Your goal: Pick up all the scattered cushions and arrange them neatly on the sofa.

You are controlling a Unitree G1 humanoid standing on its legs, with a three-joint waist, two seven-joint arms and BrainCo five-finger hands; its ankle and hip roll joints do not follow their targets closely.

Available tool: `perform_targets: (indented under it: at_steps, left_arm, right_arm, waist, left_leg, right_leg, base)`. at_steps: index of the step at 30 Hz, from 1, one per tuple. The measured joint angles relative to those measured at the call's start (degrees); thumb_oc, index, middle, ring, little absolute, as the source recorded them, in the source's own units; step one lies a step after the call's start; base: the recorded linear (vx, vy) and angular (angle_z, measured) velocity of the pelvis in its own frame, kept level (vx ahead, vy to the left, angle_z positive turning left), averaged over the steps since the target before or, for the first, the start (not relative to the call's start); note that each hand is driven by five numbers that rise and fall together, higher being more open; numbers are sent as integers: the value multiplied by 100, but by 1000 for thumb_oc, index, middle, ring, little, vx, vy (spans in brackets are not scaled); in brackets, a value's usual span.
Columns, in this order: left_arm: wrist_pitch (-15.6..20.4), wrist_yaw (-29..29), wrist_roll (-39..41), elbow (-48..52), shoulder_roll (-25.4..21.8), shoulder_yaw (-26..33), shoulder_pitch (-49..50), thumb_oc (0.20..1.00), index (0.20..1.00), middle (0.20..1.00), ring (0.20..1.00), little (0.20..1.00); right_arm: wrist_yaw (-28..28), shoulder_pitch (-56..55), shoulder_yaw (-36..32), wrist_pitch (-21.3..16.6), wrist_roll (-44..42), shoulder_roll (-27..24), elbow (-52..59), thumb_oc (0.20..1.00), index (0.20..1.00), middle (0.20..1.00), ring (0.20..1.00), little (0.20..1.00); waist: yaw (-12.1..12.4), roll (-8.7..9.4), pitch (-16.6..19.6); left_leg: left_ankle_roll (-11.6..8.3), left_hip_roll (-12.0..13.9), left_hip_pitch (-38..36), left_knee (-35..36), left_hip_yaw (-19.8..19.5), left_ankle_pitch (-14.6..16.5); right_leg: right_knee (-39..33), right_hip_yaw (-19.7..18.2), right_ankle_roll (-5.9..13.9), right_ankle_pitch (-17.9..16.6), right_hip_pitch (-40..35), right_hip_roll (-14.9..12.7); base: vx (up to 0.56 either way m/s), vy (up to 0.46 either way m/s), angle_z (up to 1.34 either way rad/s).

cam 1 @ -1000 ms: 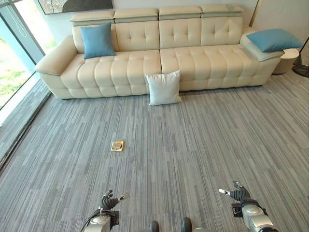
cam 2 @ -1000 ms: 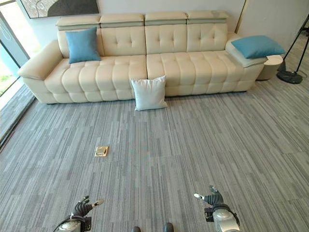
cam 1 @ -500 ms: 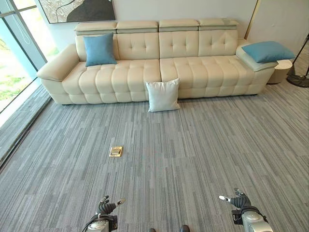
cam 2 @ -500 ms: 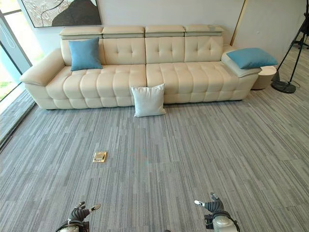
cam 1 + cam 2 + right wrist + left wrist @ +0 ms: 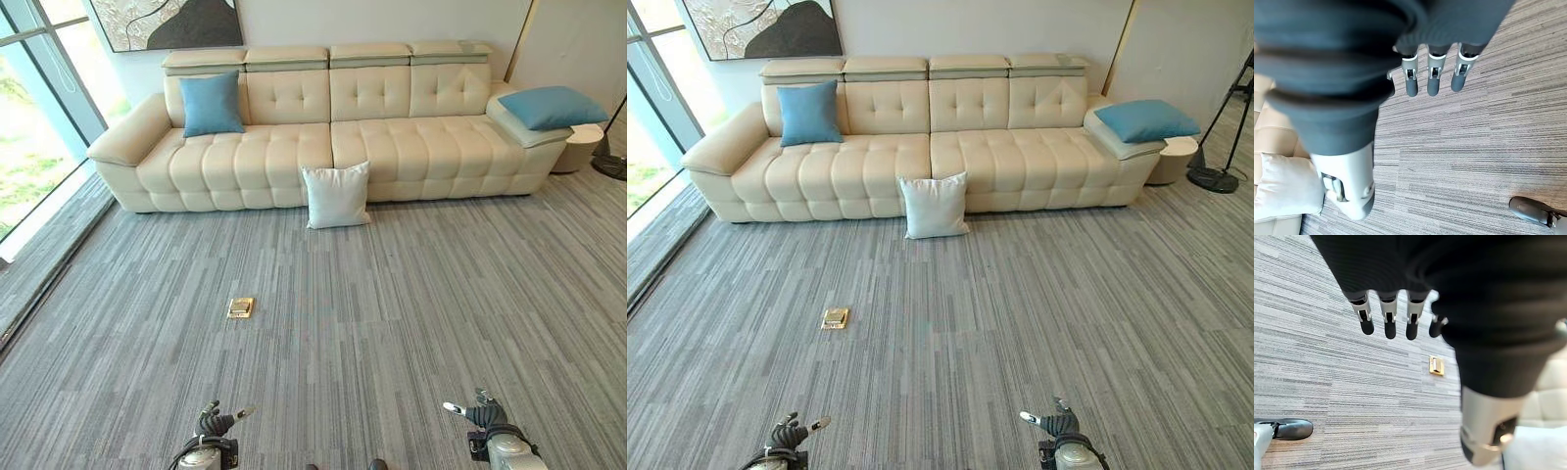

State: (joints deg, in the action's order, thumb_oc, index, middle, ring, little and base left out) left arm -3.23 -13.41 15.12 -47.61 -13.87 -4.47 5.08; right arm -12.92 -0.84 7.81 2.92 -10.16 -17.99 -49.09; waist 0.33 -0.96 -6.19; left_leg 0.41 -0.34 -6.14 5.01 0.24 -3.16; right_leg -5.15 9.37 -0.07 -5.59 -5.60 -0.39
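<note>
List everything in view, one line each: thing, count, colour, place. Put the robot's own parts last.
sofa: one, cream, against the far wall.
blue cushions: two, one upright on the sofa's left seat, one flat on its right armrest.
white cushion: one, on the carpet, leaning on the sofa front.
floor socket: one, brass, set in the grey carpet.
painting: one, on the wall above the sofa's left end.
round side table: one, cream, right of the sofa.
left hand: open, empty, high over the carpet.
right hand: open, empty, high over the carpet.

Smooth tufted leather sofa, soft cloth cushions, matt striped carpet
</note>
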Motion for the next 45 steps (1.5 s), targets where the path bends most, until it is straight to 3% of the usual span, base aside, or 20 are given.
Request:
perform_targets:
  at_steps: [11, 16, 18, 19, 20, 22, 23, 25, 28, 30, 31, 33, 35, 36, 38, 39, 40, 41, 43, 45]
  left_arm:
    - [-1, 4, 0, 37, 5, -1, 102, 1000, 1000, 1000, 1000, 1000]
    - [3, -11, 6, 198, 25, -1, -37, 1000, 1000, 1000, 1000, 1000]
    - [4, -32, 100, 160, 48, 1, -273, 1000, 1000, 1000, 1000, 1000]
    - [5, -33, 221, 186, 88, -2, -404, 1000, 1000, 1000, 1000, 1000]
    - [21, -51, 224, 202, -18, 17, -492, 1000, 1000, 1000, 1000, 1000]
    - [34, -84, 239, 272, -93, 49, -520, 1000, 1000, 1000, 1000, 1000]
    - [20, -93, 250, 248, -108, 10, -500, 1000, 1000, 1000, 1000, 1000]
    - [15, -112, 335, 245, -116, 14, -513, 1000, 1000, 1000, 1000, 1000]
    - [3, -116, 403, 141, -110, 23, -594, 1000, 1000, 1000, 1000, 1000]
    - [2, -111, 400, 131, -105, 54, -617, 1000, 1000, 1000, 1000, 1000]
    - [5, -112, 399, 138, -126, 73, -651, 1000, 1000, 1000, 1000, 1000]
    - [-5, -110, 398, 134, -116, 162, -621, 1000, 1000, 1000, 1000, 1000]
    - [-1, -103, 390, 135, -63, 179, -508, 1000, 1000, 1000, 1000, 1000]
    - [0, -100, 394, 134, 27, 170, -311, 1000, 1000, 1000, 1000, 1000]
    - [-2, -99, 396, 133, 25, 107, -197, 1000, 1000, 1000, 1000, 1000]
    - [0, -84, 396, 126, 24, 49, -116, 1000, 1000, 1000, 1000, 1000]
    - [-1, -56, 397, 119, 19, 7, -119, 1000, 1000, 1000, 1000, 1000]
    - [0, -21, 397, 52, 41, 7, -115, 1000, 1000, 1000, 1000, 1000]
    - [1, -10, 396, -5, 30, -9, -147, 1000, 1000, 1000, 1000, 1000]
    - [3, 4, 396, 14, 0, -17, -240, 1000, 1000, 1000, 1000, 1000]
  right_arm:
    - [107, -1, -76, 2, -116, 18, 51, 1000, 1000, 1000, 1000, 1000]
    - [98, 97, -157, -10, -113, 34, 84, 1000, 1000, 1000, 1000, 1000]
    - [96, 166, -171, -20, -109, 17, 86, 1000, 1000, 1000, 1000, 1000]
    - [101, 316, -171, -15, -105, -70, 119, 1000, 1000, 1000, 1000, 1000]
    - [112, 342, -140, 6, -105, 16, 151, 1000, 1000, 1000, 1000, 1000]
    - [111, 259, -131, 8, -102, 106, 146, 1000, 1000, 1000, 1000, 1000]
    - [110, 211, -126, 8, -102, 111, 157, 1000, 1000, 1000, 1000, 1000]
    - [107, 162, -177, -1, -105, 123, 229, 1000, 1000, 1000, 1000, 1000]
    - [100, 159, -207, 2, -111, 130, 152, 1000, 1000, 1000, 1000, 1000]
    - [98, 104, -214, -1, -117, 143, 100, 1000, 1000, 1000, 1000, 1000]
    - [96, 11, -219, 3, -117, 161, 51, 1000, 1000, 1000, 1000, 1000]
    - [93, -32, -235, 44, -116, 178, -16, 1000, 1000, 1000, 1000, 1000]
    - [99, -122, -221, 102, -114, 198, -106, 1000, 1000, 1000, 1000, 1000]
    - [107, -196, -213, 124, -115, 205, -261, 1000, 1000, 1000, 1000, 1000]
    - [112, -295, -199, 94, -120, 187, -267, 1000, 1000, 1000, 1000, 1000]
    - [110, -225, -198, 99, -125, 167, -336, 1000, 1000, 1000, 1000, 1000]
    - [110, -195, -199, 97, -140, 150, -341, 1000, 1000, 1000, 1000, 1000]
    - [108, -193, -206, 89, -240, 91, -335, 1000, 1000, 1000, 1000, 1000]
    - [104, -85, -197, 20, -254, 41, -325, 1000, 1000, 1000, 1000, 1000]
    - [97, 47, -195, -36, -349, 17, -319, 1000, 1000, 1000, 1000, 1000]
  waist:
    - [11, 30, -295]
    - [16, 45, -427]
    - [45, 58, -599]
    - [11, -203, -838]
    - [24, -114, -971]
    - [15, 116, -1009]
    - [22, 138, -1032]
    - [28, 148, -1046]
    - [5, 125, -1058]
    - [-10, 126, -1045]
    - [-31, 171, -1011]
    - [-59, 232, -972]
    - [-195, 229, -826]
    - [-186, 90, -534]
    - [-235, 54, -366]
    - [-226, -3, -312]
    - [-233, 7, -309]
    - [-226, 32, -287]
    - [-193, 44, -264]
    - [-150, 124, -324]
  left_leg:
    - [-1, -7, 111, 0, -41, -1]
    - [52, -125, 317, 0, 1, -21]
    - [388, -346, 420, -113, 86, 170]
    - [685, -333, 322, -37, 111, 48]
    - [675, -376, 293, -109, 200, 78]
    - [855, -557, 197, -280, 208, 223]
    - [887, -636, 151, -321, 193, 247]
    - [888, -651, 143, -332, 150, 274]
    - [784, -691, 121, -318, 128, 316]
    - [712, -709, 84, -279, 45, 387]
    - [697, -749, -14, -175, 5, 429]
    - [754, -856, -175, -145, -140, 553]
    - [680, -863, -502, -115, -381, 782]
    - [547, -707, -699, -94, -528, 1032]
    - [414, -596, -818, -319, -623, 1117]
    - [291, -538, -792, -634, -630, 1194]
    - [245, -547, -652, -1124, -586, 1214]
    - [68, -582, -202, -2431, -411, 1282]
    - [-433, -479, 509, -3898, -164, 1343]
    - [-560, -307, 1266, -4850, -111, 1328]
  right_leg:
    - [0, 37, -42, 30, 99, -8]
    - [44, 42, 64, -41, 347, -94]
    - [723, -8, 248, 12, 812, -235]
    - [2192, 58, 443, 153, 1502, -268]
    - [3355, 42, 553, 464, 1996, -468]
    - [4629, 156, 487, 874, 2494, -873]
    - [5020, 46, 537, 1002, 2661, -975]
    - [4573, -139, 628, 1193, 2678, -826]
    - [2570, 16, 642, 1192, 2507, -530]
    - [1562, -8, 746, 988, 2384, -303]
    - [611, 58, 747, 656, 2234, -196]
    - [36, 245, 729, 364, 2066, -180]
    - [183, 403, 395, 108, 1762, -175]
    - [387, 461, 156, 12, 1589, 26]
    - [429, 486, -55, -329, 1367, 55]
    - [525, 533, -297, -309, 1236, 91]
    - [554, 503, -349, -161, 1126, 83]
    - [436, 479, -394, 26, 796, 96]
    - [263, 457, -472, 72, 569, 126]
    - [239, 410, -647, 314, 409, 113]
  base:
    - [36, 48, 2]
    - [59, 252, -2]
    - [15, 268, -30]
    - [119, 281, -32]
    - [210, 244, -19]
    - [165, 89, -12]
    - [223, -15, -8]
    - [271, -46, 8]
    - [297, -118, 5]
    - [359, -134, 21]
    - [667, -209, 34]
    - [538, -157, 34]
    - [673, -217, 55]
    - [732, -260, 53]
    - [504, -199, 38]
    - [447, -195, 37]
    - [400, -205, 36]
    - [290, -180, 17]
    - [277, -187, 2]
    - [242, -172, 8]
